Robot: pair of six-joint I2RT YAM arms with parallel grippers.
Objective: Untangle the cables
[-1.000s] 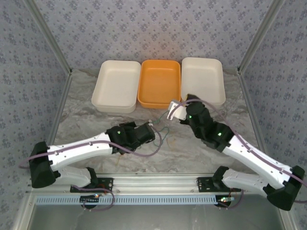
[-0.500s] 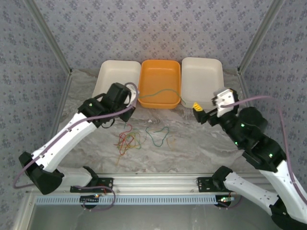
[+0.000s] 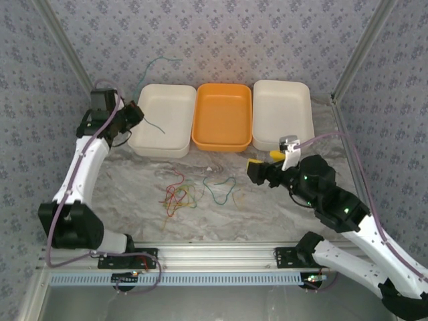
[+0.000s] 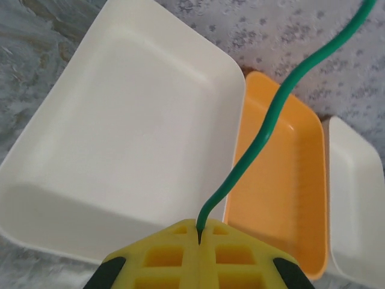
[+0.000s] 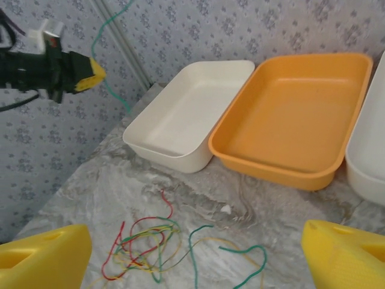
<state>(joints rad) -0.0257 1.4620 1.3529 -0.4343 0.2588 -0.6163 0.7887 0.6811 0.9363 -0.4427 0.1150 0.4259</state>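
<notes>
Over at the far left of the table [image 3: 254, 215], the left gripper [image 3: 132, 115] hangs just beside the outer edge of the left white tray [image 3: 164, 107]. Its yellow fingers [image 4: 162, 256] are pinched tight together on a green cable [image 4: 264, 129]. Seen from its wrist, the cable comes straight out of the seam between the fingertips and curves away above the orange tray [image 3: 223, 120]. From above, one end of it curls up against the patterned back wall and a shorter end trails down over the left white tray, so the whole cable is held in the air.

On the other side, the right gripper [image 3: 265, 162] is raised high over the table, in front of the right white tray [image 3: 282, 110] and pointing towards the middle. Its fingers [image 5: 45, 259] stand wide apart with nothing between them.

Between the arms, a tangle [image 3: 177, 197] of red, yellow and green cables lies on the marble top in front of the left white tray, its strands looped over one another. Just to its right, in front of the orange tray, lies a loose green cable [image 3: 221, 190] in a wavy line, with a pale yellow strand by its right end. I cannot tell whether that green one touches the tangle. All three trays stand side by side along the back, touching or nearly so.
</notes>
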